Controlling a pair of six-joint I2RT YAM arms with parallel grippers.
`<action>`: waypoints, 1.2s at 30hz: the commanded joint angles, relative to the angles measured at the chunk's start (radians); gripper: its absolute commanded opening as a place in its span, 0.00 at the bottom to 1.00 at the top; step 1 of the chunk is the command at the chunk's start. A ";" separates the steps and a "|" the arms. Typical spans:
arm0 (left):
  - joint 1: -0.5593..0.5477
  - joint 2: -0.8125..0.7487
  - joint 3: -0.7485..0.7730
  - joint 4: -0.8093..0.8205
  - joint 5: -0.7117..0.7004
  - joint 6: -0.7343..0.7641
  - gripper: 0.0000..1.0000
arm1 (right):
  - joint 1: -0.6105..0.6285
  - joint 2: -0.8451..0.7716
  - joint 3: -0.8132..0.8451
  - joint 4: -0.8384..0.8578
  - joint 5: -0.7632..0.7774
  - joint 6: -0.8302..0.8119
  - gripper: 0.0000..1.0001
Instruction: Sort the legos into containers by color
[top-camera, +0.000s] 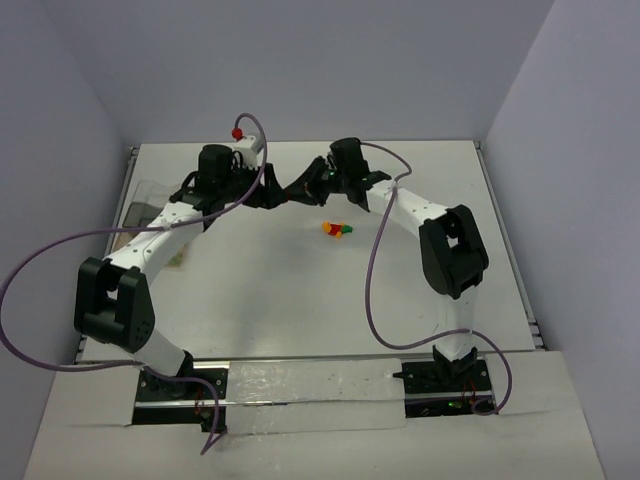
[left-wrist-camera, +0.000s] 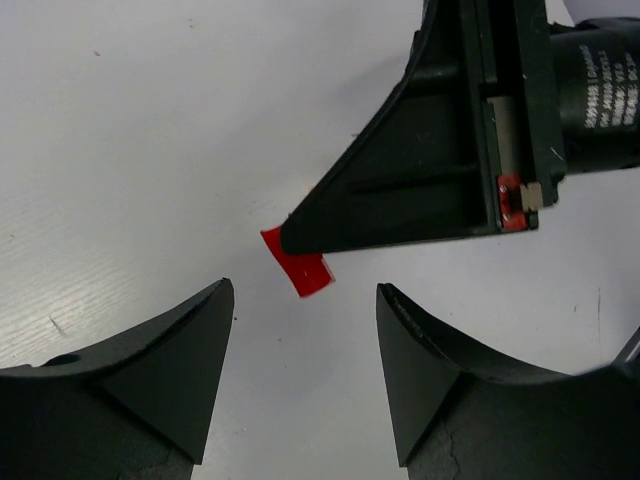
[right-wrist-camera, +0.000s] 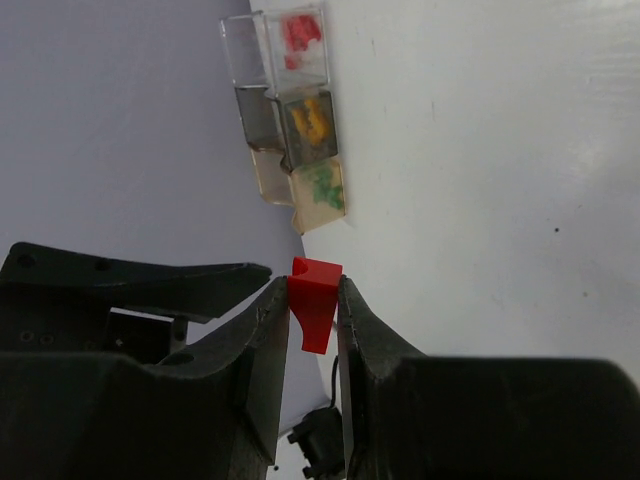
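The right pincer (right-wrist-camera: 313, 290) is clenched on a red lego (right-wrist-camera: 315, 312), which stands pinched between its fingertips with its top poking out past them. The left pincer (left-wrist-camera: 305, 295) is released, its fingers spread and holding nothing. It faces the right pincer tip to tip, and the red lego sits just ahead of its gap, touching neither finger. Beyond the right pincer's tips lie the containers (right-wrist-camera: 262, 125), joined in a row, with red (right-wrist-camera: 298, 35), yellow (right-wrist-camera: 310, 120) and green (right-wrist-camera: 325, 187) legos in separate compartments. A small mixed pile (top-camera: 337, 229) lies on the table (top-camera: 300, 300) near both pincers, toward the arm bases.
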 joint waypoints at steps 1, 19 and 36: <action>-0.008 0.034 0.056 0.015 -0.039 -0.019 0.68 | 0.018 -0.069 -0.022 0.051 -0.015 0.053 0.00; -0.009 0.100 0.084 -0.009 -0.002 -0.027 0.59 | 0.026 -0.085 -0.060 0.129 -0.071 0.087 0.00; 0.047 0.010 0.052 -0.112 0.006 0.018 0.00 | 0.032 -0.102 -0.076 0.144 -0.088 0.039 0.82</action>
